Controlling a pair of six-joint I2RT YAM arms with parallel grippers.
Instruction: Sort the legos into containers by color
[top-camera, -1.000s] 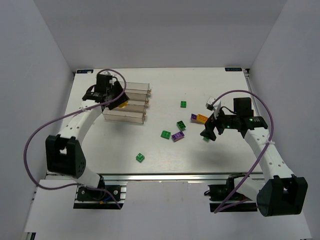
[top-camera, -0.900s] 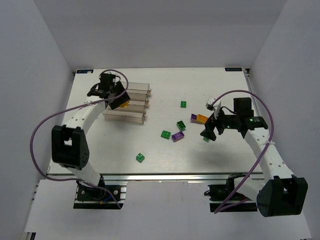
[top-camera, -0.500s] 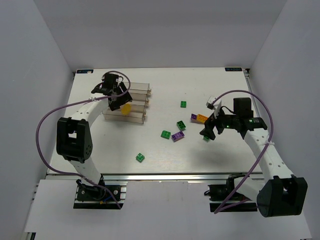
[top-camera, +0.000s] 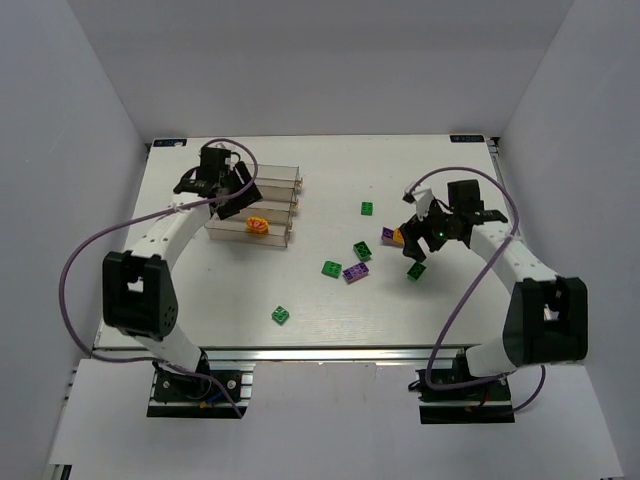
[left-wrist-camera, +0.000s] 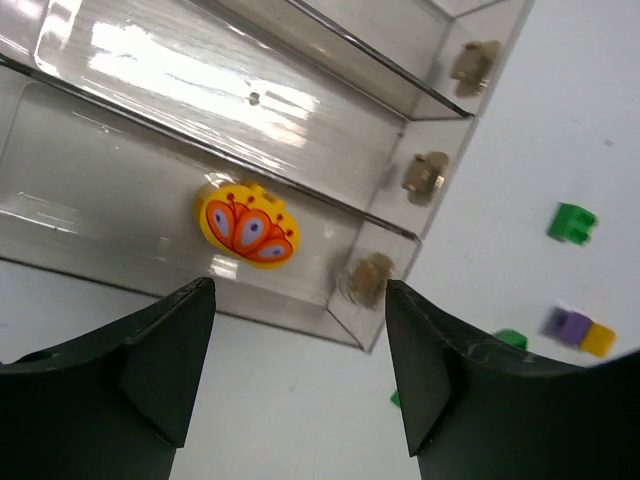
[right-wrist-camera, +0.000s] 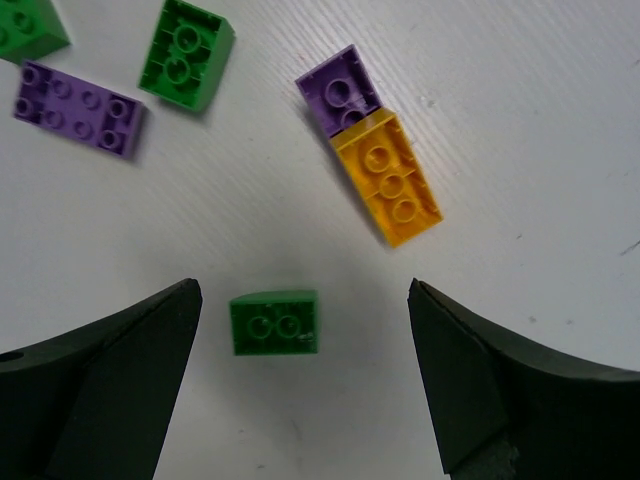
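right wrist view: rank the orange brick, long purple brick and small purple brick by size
1. orange brick and long purple brick: they look about alike, so no ranking between them.
2. small purple brick, against the orange one's end: clearly smallest.

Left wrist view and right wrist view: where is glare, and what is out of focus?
Left wrist view: white glare streaks the clear containers at the upper left; the purple and yellow bricks at the right edge are blurred. Right wrist view: no glare; the green brick at the bottom is sharp.
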